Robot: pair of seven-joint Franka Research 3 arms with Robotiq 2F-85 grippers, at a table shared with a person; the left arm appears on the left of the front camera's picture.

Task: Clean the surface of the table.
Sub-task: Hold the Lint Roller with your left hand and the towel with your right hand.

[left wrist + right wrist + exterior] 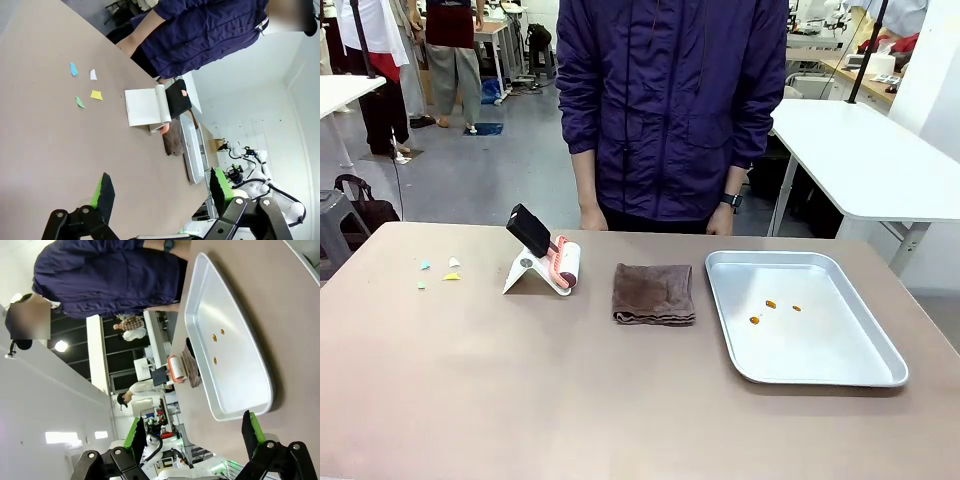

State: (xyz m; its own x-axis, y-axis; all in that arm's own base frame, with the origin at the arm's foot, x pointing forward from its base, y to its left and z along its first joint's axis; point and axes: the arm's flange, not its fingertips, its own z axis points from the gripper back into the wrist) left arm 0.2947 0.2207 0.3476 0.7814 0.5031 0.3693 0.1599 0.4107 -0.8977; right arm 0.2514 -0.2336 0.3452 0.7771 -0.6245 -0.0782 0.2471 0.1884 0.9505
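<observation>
Right, both of my arms hang back on my side, above the near edge, and nothing is in either grasp. My left gripper (162, 186) has its green pads spread wide over bare tabletop, and my right gripper (194, 429) is just as wide, looking along the metal tray (820, 381). The table (570, 400) I'm meant to clean stretches out below me, beige and mostly bare. The mess sits at its far left: a small cluster of coloured paper scraps (452, 276), loose and flat, lying apart from one another. Just beside them to the right is a lint roller (560, 262) propped on its white stand, handle tilted up, which I judge leaves it easy to grab from above. A folded brown cloth (654, 293) lies between the roller and the tray, probably laid out as the wiping tool. A few orange bits (771, 304) lie inside the tray, not on the tabletop. The person (670, 100) stands at the far edge, both hands down near the rim, touching nothing. My guess is that the scraps are my left arm's job, since they lie on its side, and no cleaning has begun.
</observation>
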